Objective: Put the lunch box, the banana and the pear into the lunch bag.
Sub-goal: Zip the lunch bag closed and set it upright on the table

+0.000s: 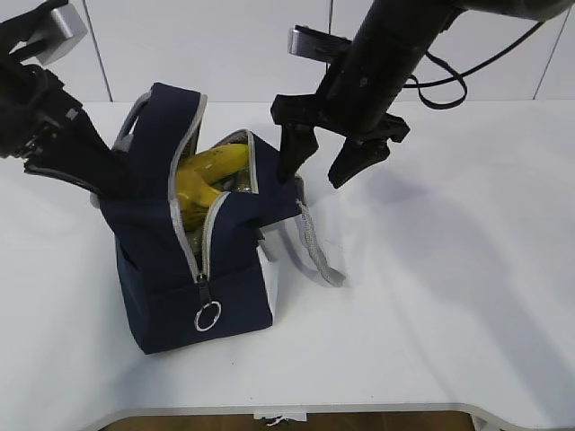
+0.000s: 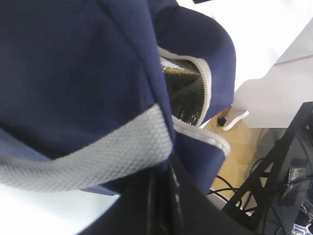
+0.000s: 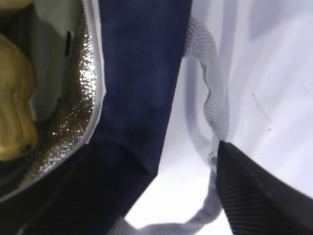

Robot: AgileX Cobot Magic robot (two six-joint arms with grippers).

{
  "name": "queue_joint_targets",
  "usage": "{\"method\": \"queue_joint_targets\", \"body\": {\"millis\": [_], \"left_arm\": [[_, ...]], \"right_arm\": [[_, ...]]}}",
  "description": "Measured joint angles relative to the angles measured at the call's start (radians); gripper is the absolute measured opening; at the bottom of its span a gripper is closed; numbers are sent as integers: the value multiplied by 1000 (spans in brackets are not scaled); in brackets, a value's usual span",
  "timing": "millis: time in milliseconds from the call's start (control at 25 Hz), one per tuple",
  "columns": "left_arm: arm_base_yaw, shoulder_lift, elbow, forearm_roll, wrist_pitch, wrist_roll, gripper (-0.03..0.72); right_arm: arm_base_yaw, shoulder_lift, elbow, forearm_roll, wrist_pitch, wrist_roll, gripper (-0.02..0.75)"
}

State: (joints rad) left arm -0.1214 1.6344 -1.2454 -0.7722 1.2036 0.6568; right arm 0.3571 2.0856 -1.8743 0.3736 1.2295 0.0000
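A white table (image 1: 449,296) fills the view — pale wall panels (image 1: 234,45) behind it.

Bag mouth: unzipped slot on top of the lunch bag (image 1: 193,269), narrow, largely filled by the banana (image 1: 216,163) and the pear (image 1: 196,196).
Left flank: blocked by left gripper (image 1: 85,175), jaws pinched on the bag's left wall.
Right rim: right gripper (image 1: 319,166) with jaws spread, one finger at the rim, the other outside.
Right of bag: loose grey handle (image 1: 314,247) lying on the worktop (image 1: 449,296).
Front and far right: bare worktop, free passage.
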Motion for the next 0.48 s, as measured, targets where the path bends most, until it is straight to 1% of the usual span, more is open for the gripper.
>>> {"method": "queue_joint_targets", "body": {"millis": [480], "left_arm": [[0, 0, 0, 4, 0, 0, -6]], "right_arm": [[0, 101, 1, 80, -4, 0, 581]]}}
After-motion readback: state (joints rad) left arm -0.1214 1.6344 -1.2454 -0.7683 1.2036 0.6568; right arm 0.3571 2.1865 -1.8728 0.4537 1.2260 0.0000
